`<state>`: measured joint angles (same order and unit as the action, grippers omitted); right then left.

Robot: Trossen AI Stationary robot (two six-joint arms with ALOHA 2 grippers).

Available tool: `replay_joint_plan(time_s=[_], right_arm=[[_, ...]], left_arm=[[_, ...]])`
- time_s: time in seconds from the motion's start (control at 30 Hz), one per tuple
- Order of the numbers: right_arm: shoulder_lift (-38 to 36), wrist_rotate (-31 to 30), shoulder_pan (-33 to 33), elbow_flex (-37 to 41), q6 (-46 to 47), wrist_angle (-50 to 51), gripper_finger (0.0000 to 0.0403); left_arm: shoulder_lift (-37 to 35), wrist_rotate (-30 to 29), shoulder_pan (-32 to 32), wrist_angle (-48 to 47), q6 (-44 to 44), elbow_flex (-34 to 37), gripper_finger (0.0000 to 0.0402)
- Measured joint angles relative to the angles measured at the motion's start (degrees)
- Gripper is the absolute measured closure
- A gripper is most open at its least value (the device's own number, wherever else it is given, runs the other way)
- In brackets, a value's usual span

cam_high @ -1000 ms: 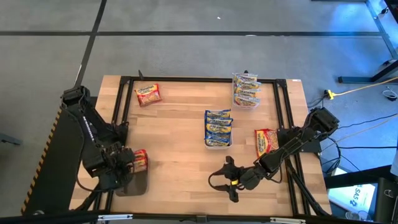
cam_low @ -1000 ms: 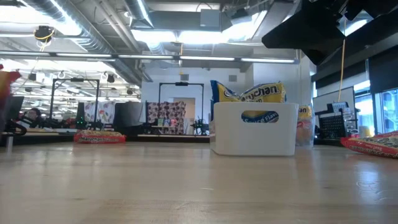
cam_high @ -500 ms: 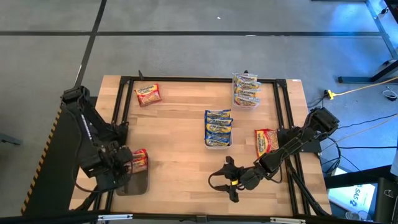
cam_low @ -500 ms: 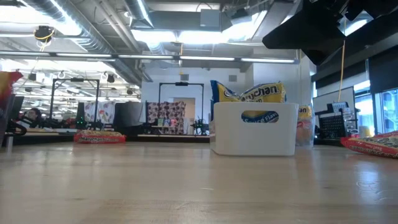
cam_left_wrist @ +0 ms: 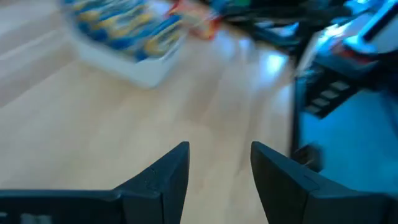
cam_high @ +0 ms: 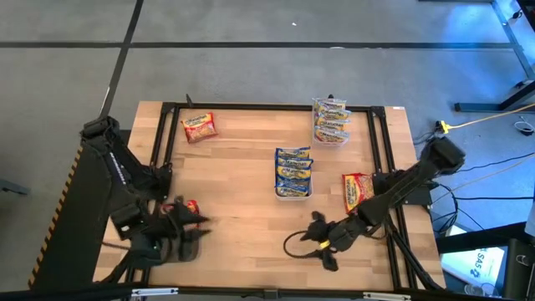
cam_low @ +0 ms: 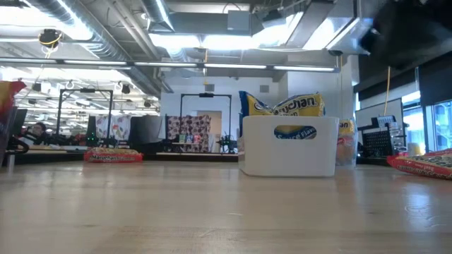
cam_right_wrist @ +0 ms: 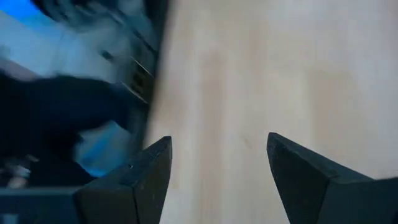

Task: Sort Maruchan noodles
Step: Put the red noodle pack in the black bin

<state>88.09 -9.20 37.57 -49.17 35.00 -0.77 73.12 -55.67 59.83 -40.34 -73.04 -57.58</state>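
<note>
My left gripper (cam_high: 197,224) is at the table's near left, open and empty; in the left wrist view (cam_left_wrist: 219,149) only bare wood lies between its fingers. A red-bordered noodle packet (cam_high: 191,206) shows just beyond it and at the low view's left edge (cam_low: 7,99); what it rests on is hidden. My right gripper (cam_high: 316,241) hangs open and empty over bare wood near the front edge, as the right wrist view (cam_right_wrist: 217,140) shows. Blue-bordered packets stand in a white tray (cam_high: 292,192) mid-table. Loose red packets lie at far left (cam_high: 199,127) and at right (cam_high: 357,191).
A clear tub (cam_high: 331,121) with orange-bordered packets stands at the far right. A dark see-through tub (cam_high: 182,251) sits under my left gripper at the near left. A black frame (cam_high: 276,107) runs along the table's edges. Bare wood lies between the tray and the front edge.
My left gripper has swung round toward the table's right and near edge and still stands open; the red packet it was over shows beside it, free of the fingers. My right gripper has shifted a little toward the table's right and near edge.
</note>
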Motion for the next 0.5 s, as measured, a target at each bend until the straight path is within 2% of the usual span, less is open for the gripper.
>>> replay_joint_plan(time_s=[0.1, 0.2, 0.33, 0.43, 0.5], right_arm=[[-5.2, -2.8, 0.0, 0.1, 3.9, 12.7, 0.0166], [-10.3, -9.7, -0.1, 0.1, 10.9, 26.0, 0.0166], [-13.8, -17.2, -0.1, 0.1, 26.3, 47.5, 0.0166], [-14.0, -17.3, -1.4, 0.4, 37.2, 62.4, 0.0166], [-14.0, -16.1, -2.9, 1.7, 40.4, 65.5, 0.017]], left_arm=[[1.9, 3.5, -4.0, 17.9, 15.1, 1.8, 0.0237], [5.4, 12.0, -8.0, 29.1, 24.4, 2.2, 0.0237], [11.4, 21.8, -12.5, 35.5, 27.0, 2.3, 0.0237], [15.7, 25.4, -14.9, 37.8, 26.9, 2.3, 0.0237], [18.2, 27.2, -16.2, 39.3, 27.0, 2.4, 0.0237]])
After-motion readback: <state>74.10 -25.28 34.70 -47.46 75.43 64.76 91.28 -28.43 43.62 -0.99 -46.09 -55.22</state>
